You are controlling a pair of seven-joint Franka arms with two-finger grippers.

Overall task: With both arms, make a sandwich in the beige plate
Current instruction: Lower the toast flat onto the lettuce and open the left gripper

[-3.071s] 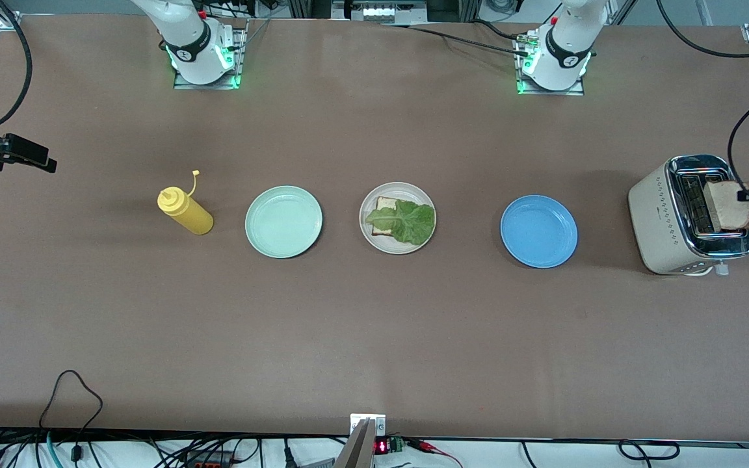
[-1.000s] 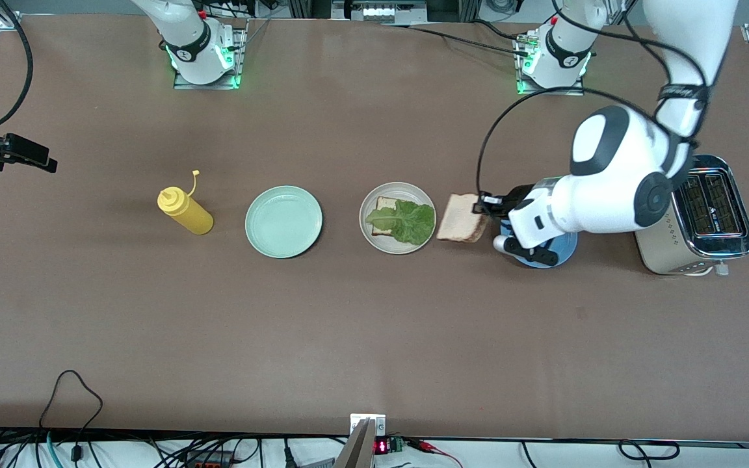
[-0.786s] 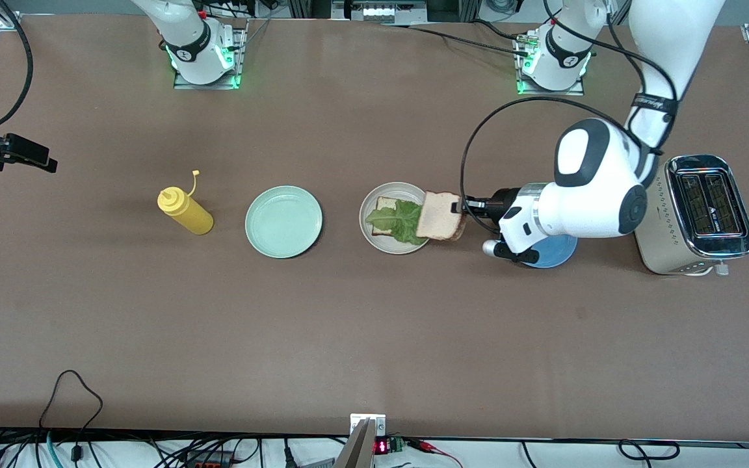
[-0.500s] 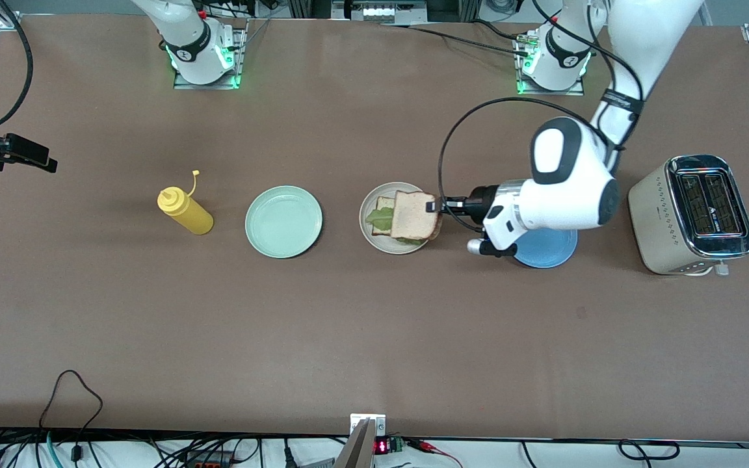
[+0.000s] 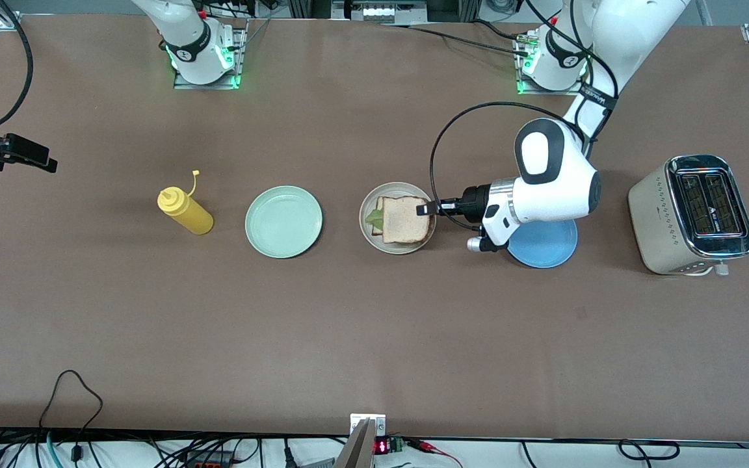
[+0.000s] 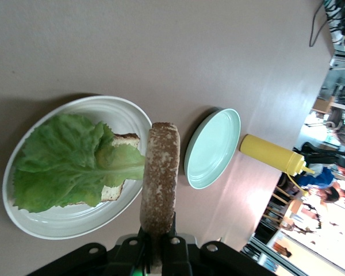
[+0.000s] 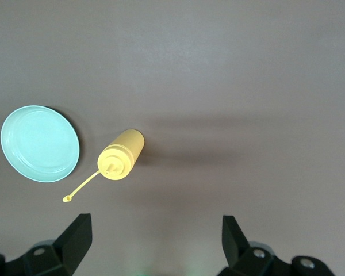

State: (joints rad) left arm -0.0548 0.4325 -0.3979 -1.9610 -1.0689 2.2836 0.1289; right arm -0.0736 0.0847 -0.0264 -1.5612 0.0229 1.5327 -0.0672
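The left gripper (image 5: 422, 209) hangs over the beige plate (image 5: 368, 235), clamped on the edge of a bread slice (image 5: 405, 220) that covers most of the lettuce (image 5: 374, 221); whether the slice rests on it is unclear. The blue plate (image 5: 547, 247) lies under the arm's wrist, with the toaster (image 5: 690, 214) well apart.

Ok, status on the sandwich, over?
Left gripper shut on top bread slice, over lettuce on beige plate. Right gripper open, waiting above mustard bottle. Nothing in the way.
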